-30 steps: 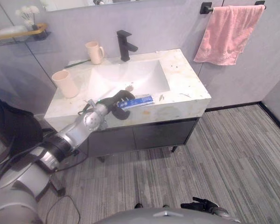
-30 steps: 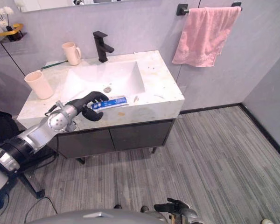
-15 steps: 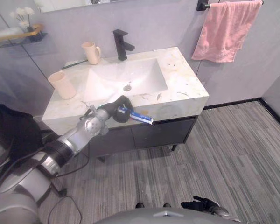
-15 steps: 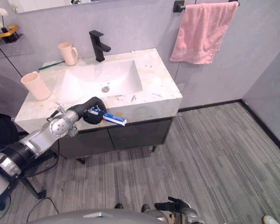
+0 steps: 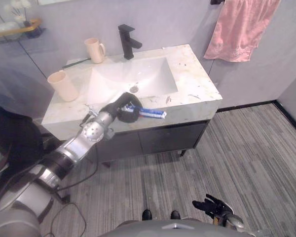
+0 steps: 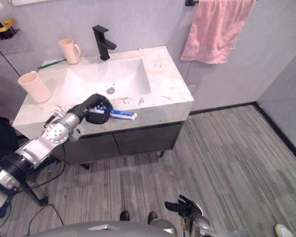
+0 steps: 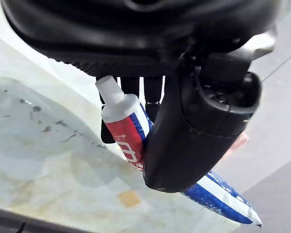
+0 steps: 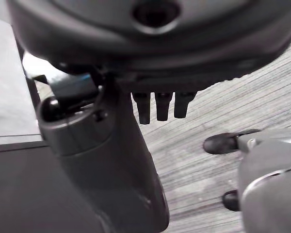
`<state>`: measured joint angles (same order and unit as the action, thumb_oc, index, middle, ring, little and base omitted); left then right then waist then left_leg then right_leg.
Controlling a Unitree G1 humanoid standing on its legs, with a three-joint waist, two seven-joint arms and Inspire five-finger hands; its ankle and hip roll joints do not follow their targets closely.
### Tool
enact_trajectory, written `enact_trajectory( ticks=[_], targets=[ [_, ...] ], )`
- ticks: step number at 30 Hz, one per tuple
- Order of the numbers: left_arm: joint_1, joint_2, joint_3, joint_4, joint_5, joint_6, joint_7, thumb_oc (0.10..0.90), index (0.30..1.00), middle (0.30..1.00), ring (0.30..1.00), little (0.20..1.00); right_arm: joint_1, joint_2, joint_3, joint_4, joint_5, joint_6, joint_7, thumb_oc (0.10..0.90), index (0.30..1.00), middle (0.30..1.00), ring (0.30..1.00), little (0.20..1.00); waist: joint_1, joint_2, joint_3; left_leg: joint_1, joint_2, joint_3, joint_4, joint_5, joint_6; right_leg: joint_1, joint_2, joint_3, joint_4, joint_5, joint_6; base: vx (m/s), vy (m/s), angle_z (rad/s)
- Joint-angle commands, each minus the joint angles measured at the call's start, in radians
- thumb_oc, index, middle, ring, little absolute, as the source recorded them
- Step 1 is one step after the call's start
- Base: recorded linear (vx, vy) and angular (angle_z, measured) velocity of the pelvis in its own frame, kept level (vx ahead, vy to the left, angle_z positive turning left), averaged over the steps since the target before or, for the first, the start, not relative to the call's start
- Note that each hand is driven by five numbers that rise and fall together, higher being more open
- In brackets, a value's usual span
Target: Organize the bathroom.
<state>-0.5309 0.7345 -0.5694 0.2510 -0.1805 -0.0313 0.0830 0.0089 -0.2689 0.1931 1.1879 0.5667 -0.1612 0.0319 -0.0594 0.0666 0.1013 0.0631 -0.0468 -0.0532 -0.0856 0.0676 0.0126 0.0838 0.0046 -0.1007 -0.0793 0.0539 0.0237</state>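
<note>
The left hand (image 5: pixel 124 106) is closed around the cap end of the toothpaste tube (image 5: pixel 150 113), just above the bench (image 5: pixel 197 94) front edge. The long free tail may swing and slip from the thumb. The right hand (image 6: pixel 187 207) hangs relaxed, empty.

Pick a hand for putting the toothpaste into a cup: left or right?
Left. The left hand is already curled round the toothpaste above the counter, with both cups on its side. The right hand hangs low over the floor.
</note>
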Motion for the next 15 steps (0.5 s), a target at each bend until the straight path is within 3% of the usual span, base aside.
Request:
enact_trajectory(
  ticks=[1, 3, 7, 9, 10, 11, 13, 14, 15],
  targets=[
    [-0.106, 0.007, 0.243, -0.099, -0.12, -0.192, 0.113, 0.4, 0.3, 0.3, 0.3, 0.3, 0.018, -0.019, -0.073, -0.034, 0.051, -0.126, -0.054, 0.8, 0.9, 0.9, 0.9, 0.9, -0.01, -0.048, -0.04, 0.038, -0.026, 0.093, 0.045, -0.061, 0.026, -0.01, -0.013, 0.029, -0.008, 0.022, 0.039, -0.1, 0.069, -0.14],
    [-0.1, 0.001, 0.27, -0.119, -0.136, -0.199, 0.126, 0.4, 0.3, 0.3, 0.3, 0.3, 0.032, -0.018, -0.107, -0.035, 0.059, -0.166, -0.093, 0.8, 0.9, 0.9, 0.9, 0.9, -0.016, -0.051, -0.039, 0.041, -0.026, 0.098, 0.041, -0.062, 0.027, -0.012, -0.011, 0.035, -0.008, 0.025, 0.04, -0.07, 0.055, -0.17],
    [-0.076, -0.012, 0.323, -0.169, -0.212, -0.223, 0.119, 0.4, 0.3, 0.3, 0.3, 0.3, 0.076, -0.022, -0.215, -0.14, 0.041, -0.3, -0.284, 0.8, 0.9, 0.9, 0.9, 0.9, -0.043, -0.056, -0.032, 0.052, -0.027, 0.107, 0.021, -0.057, 0.031, -0.02, -0.005, 0.06, -0.008, 0.038, 0.046, -0.09, 0.073, -0.1],
    [-0.056, -0.05, 0.344, -0.22, -0.277, -0.229, 0.133, 0.4, 0.3, 0.3, 0.3, 0.3, 0.109, -0.022, -0.285, -0.357, -0.109, -0.385, -0.571, 0.8, 0.9, 0.9, 0.9, 0.9, -0.073, -0.059, -0.024, 0.059, -0.027, 0.115, 0.002, -0.054, 0.036, -0.03, -0.002, 0.081, -0.004, 0.049, 0.053, -0.14, 0.093, -0.17],
    [-0.052, -0.059, 0.347, -0.233, -0.288, -0.229, 0.141, 0.4, 0.3, 0.3, 0.3, 0.3, 0.114, -0.022, -0.294, -0.401, -0.134, -0.399, -0.626, 0.8, 0.9, 0.9, 0.9, 0.9, -0.079, -0.061, -0.022, 0.06, -0.027, 0.117, 0.001, -0.054, 0.036, -0.032, -0.002, 0.084, -0.003, 0.051, 0.054, -0.11, 0.071, -0.26],
    [-0.038, -0.076, 0.358, -0.255, -0.304, -0.227, 0.15, 0.4, 0.3, 0.3, 0.3, 0.3, 0.125, -0.027, -0.318, -0.517, -0.227, -0.427, -0.774, 0.8, 0.9, 0.9, 0.9, 0.9, -0.091, -0.062, -0.018, 0.063, -0.027, 0.12, -0.002, -0.056, 0.038, -0.037, -0.002, 0.09, 0.0, 0.054, 0.057, -0.09, 0.064, -0.29],
    [-0.021, -0.106, 0.373, -0.282, -0.335, -0.22, 0.148, 0.4, 0.3, 0.3, 0.3, 0.3, 0.134, -0.037, -0.365, -0.673, -0.322, -0.424, -0.88, 0.8, 0.9, 0.9, 0.9, 0.9, -0.105, -0.061, -0.014, 0.063, -0.028, 0.125, -0.002, -0.058, 0.041, -0.041, -0.002, 0.097, 0.003, 0.056, 0.059, -0.09, 0.074, -0.23],
    [-0.004, -0.128, 0.389, -0.31, -0.366, -0.209, 0.152, 0.4, 0.3, 0.3, 0.3, 0.3, 0.141, -0.052, -0.413, -0.811, -0.458, -0.428, -0.974, 0.8, 0.9, 0.9, 0.9, 0.9, -0.117, -0.06, -0.01, 0.065, -0.03, 0.129, -0.002, -0.059, 0.045, -0.044, -0.002, 0.105, 0.005, 0.058, 0.062, -0.07, 0.072, -0.11],
    [0.001, -0.134, 0.394, -0.317, -0.379, -0.205, 0.147, 0.4, 0.3, 0.3, 0.3, 0.3, 0.142, -0.061, -0.429, -0.856, -0.501, -0.437, -0.997, 0.8, 0.9, 0.9, 0.9, 0.9, -0.121, -0.06, -0.01, 0.065, -0.031, 0.13, -0.002, -0.06, 0.047, -0.045, -0.003, 0.108, 0.005, 0.059, 0.063, -0.09, 0.089, -0.11]
  ],
)
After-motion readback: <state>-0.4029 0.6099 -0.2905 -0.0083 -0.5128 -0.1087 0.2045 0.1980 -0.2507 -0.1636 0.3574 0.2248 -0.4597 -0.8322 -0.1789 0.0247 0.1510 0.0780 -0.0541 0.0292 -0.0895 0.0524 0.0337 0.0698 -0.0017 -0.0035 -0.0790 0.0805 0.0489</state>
